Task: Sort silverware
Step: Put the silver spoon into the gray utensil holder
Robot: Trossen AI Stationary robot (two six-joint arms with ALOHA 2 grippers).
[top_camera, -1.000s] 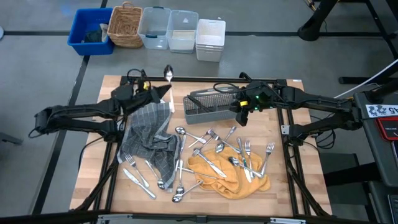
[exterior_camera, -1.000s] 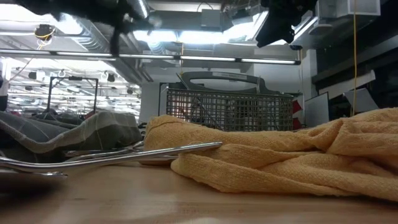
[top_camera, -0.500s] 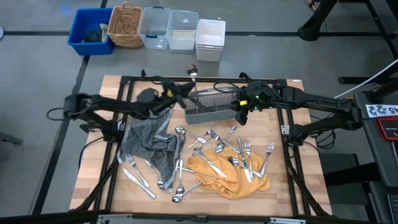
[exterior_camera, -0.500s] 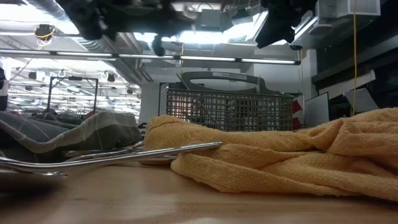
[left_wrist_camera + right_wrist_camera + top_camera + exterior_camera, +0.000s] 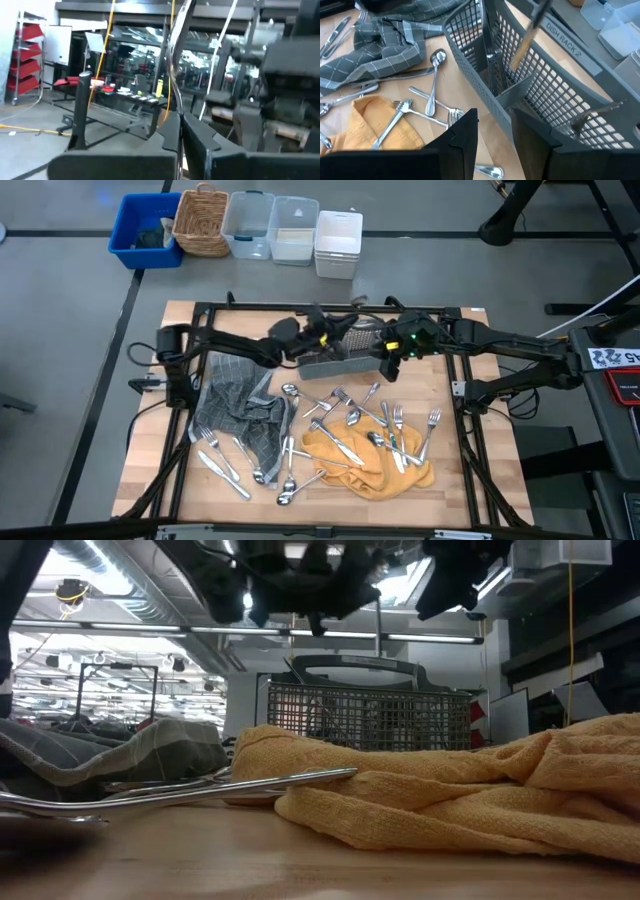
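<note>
At the near edge of the table most of the silverware lies loose, flat and pointing every way across the yellow towel and beside the grey checked cloth. Farther back, our right gripper waits at the caddy's right end, its fingers spread with nothing between them. Farthest, our left gripper has swung from the table's far-left corner a second ago to sit over the grey mesh caddy. Its fingers are pressed on a single utensil, which the left wrist view shows standing roughly upright, long axis vertical; we cannot tell which end is down. We judge this piece is about to be dropped into a caddy compartment.
</note>
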